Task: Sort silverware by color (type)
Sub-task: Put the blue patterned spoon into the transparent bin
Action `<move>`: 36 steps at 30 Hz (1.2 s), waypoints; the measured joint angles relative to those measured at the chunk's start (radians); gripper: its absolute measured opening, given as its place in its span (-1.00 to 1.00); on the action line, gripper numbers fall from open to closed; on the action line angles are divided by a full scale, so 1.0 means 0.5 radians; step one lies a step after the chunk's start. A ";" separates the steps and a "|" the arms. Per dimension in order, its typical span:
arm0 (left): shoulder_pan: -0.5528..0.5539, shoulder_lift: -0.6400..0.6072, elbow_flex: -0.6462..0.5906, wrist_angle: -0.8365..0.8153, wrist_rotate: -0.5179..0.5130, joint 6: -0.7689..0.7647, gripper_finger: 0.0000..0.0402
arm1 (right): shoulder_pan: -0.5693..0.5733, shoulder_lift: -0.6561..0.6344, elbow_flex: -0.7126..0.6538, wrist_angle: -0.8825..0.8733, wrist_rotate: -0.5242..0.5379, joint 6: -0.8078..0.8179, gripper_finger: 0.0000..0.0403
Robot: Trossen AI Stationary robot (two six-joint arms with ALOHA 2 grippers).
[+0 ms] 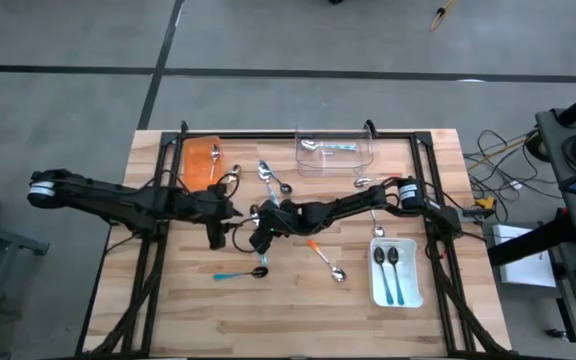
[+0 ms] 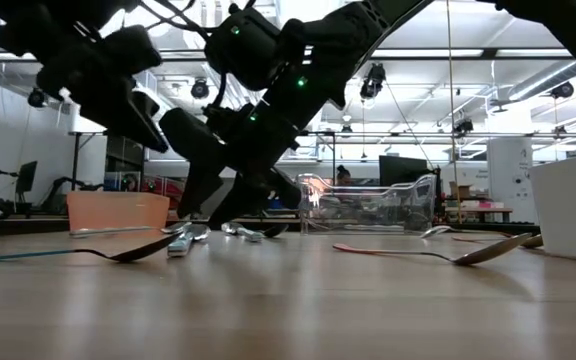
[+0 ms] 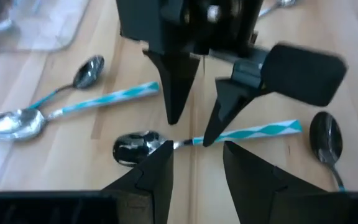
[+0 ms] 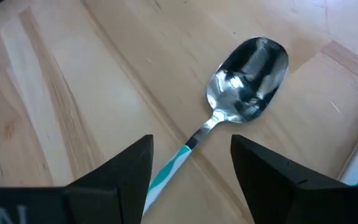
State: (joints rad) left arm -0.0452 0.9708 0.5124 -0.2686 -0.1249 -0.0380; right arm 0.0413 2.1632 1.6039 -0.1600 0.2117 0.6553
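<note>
One teal spoon lies flat on the wooden surface, with its shiny bowl past the tips of your right gripper and its striped handle running back between the fingers. That gripper is half open and holds nothing. Your left gripper sits just across from it, partly open, also with nothing in it, and the same spoon's neck lies between its tips. I think you are at the pick-up step for this spoon. Next, you likely need to lower one gripper and close it on the thin handle. Then it should go to the clear tray, where a striped spoon already lies. More spoons wait near the clear tray and the orange tray.
</note>
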 joint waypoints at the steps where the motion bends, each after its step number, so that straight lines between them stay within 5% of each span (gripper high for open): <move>1: 0.000 -0.008 0.008 0.013 -0.001 0.005 -0.40 | 0.003 0.000 0.000 0.004 0.002 -0.007 0.03; 36: 0.000 -0.141 0.004 0.105 0.000 0.015 -0.40 | 0.060 0.130 0.017 -0.021 0.151 -0.182 -0.07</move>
State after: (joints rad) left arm -0.0452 0.9005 0.5144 -0.2161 -0.1249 -0.0307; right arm 0.0715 2.2282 1.6126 -0.1703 0.2871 0.5645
